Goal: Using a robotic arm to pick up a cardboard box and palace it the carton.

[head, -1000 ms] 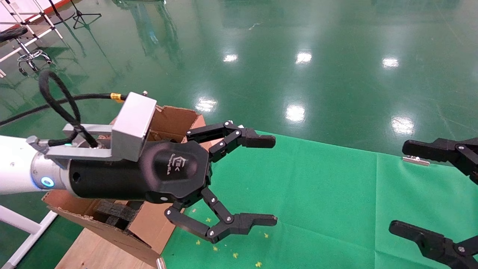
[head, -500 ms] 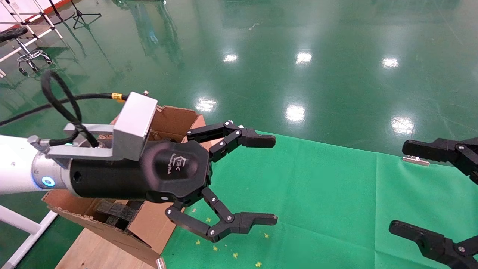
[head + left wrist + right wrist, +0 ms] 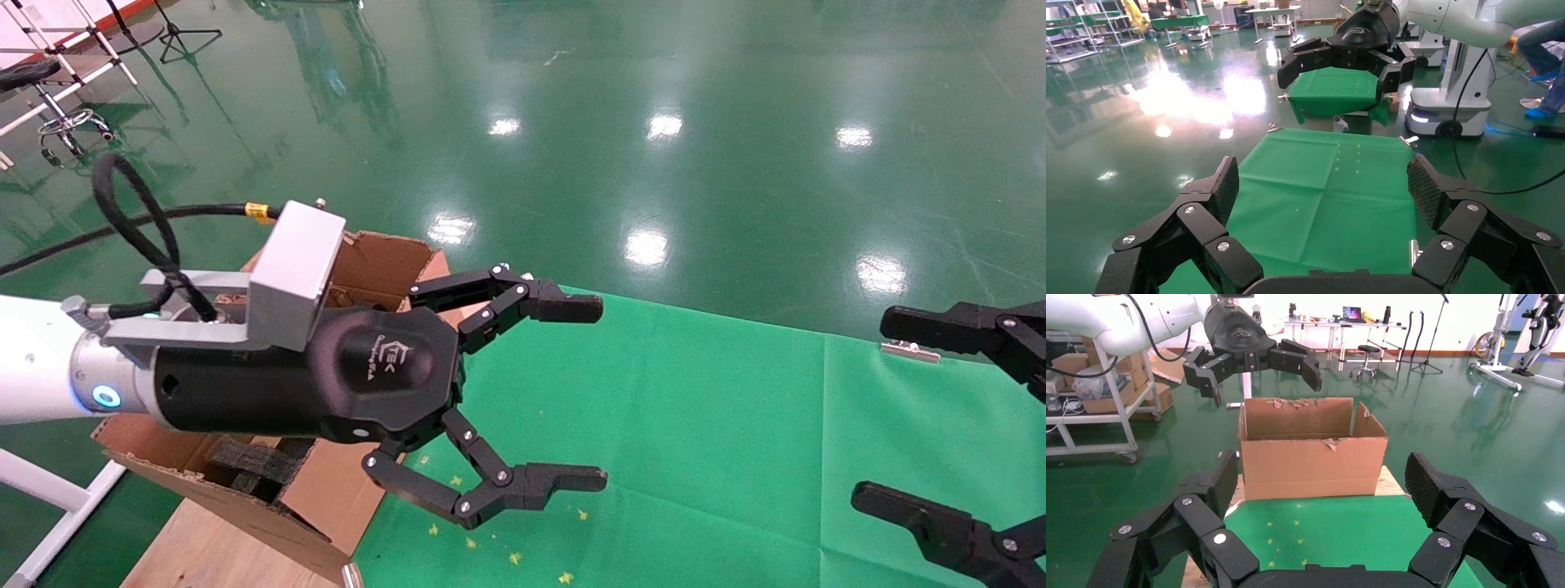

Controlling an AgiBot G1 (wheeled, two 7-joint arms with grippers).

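The robotic arm [image 3: 49, 380] reaches in from 9 o'clock in the head view, and its left gripper [image 3: 582, 392] hangs above the green cloth [image 3: 695, 425] with its 2 fingers spread wide and nothing between them. The carton [image 3: 384, 265] sits partly hidden under that arm at about 8 o'clock, flaps ragged, dark foam pieces [image 3: 253, 461] inside, resting on a wooden board [image 3: 204, 547] beside the cloth. The right gripper [image 3: 887, 412] waits at the 3 o'clock edge, jaws also wide apart and empty. The place of the cardboard box cannot be told from these views.
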